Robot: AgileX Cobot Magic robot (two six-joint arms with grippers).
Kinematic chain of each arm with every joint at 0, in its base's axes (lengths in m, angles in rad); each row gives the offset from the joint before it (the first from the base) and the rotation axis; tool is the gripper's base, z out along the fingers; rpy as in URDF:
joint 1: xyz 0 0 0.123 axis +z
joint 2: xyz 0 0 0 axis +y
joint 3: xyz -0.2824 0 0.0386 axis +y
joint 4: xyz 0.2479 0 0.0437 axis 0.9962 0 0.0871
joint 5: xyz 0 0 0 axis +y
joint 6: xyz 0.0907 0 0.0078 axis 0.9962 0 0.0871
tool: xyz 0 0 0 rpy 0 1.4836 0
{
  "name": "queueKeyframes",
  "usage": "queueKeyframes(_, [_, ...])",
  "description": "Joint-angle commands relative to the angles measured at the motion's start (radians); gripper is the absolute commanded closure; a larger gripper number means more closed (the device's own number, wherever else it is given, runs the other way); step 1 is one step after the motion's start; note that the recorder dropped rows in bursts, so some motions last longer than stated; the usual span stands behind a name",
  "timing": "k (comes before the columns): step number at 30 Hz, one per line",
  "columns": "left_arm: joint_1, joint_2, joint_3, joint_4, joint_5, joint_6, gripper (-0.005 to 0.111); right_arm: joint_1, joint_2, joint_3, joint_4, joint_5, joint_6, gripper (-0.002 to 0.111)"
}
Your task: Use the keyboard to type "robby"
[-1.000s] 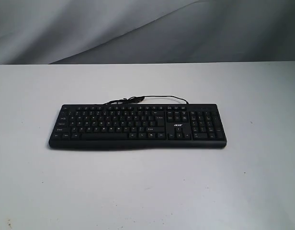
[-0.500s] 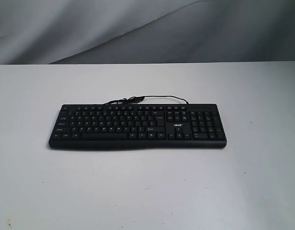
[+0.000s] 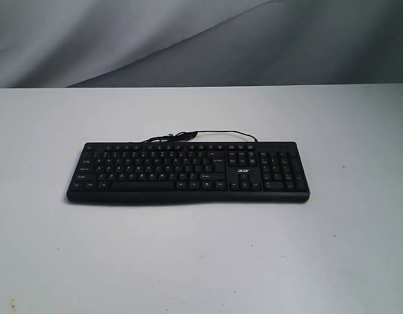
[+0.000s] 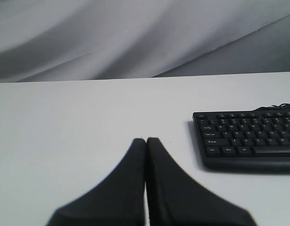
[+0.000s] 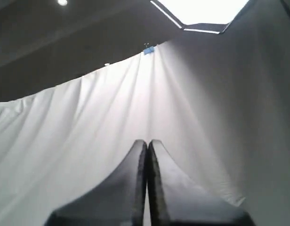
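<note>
The black keyboard [image 3: 187, 172] lies flat in the middle of the white table, number pad to the right, its thin cable [image 3: 188, 136] curling behind it. No arm shows in the exterior view. In the left wrist view my left gripper [image 4: 146, 140] is shut and empty, held over bare table apart from the keyboard's Ctrl-key end [image 4: 246, 139]. My right gripper [image 5: 147, 141] is shut too, holding nothing, and points up at a white curtain; no keyboard shows in that view.
The white table [image 3: 201, 261] stretches wide around the keyboard on all sides. A grey-white draped curtain [image 3: 188, 39] hangs behind the table's far edge. A ceiling light panel [image 5: 201, 12] shows in the right wrist view.
</note>
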Motion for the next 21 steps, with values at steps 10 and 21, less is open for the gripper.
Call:
queueKeyframes(10, [0.002, -0.003, 0.004, -0.008, -0.005, -0.004, 0.106, -0.008, 0.893, -0.74, -1.041, 0.198, 0.681, 0.108])
queueKeyframes(21, [0.002, -0.003, 0.004, -0.008, -0.005, -0.004, 0.106, -0.008, 1.253, -1.099, -1.583, 0.73, 0.819, 0.108])
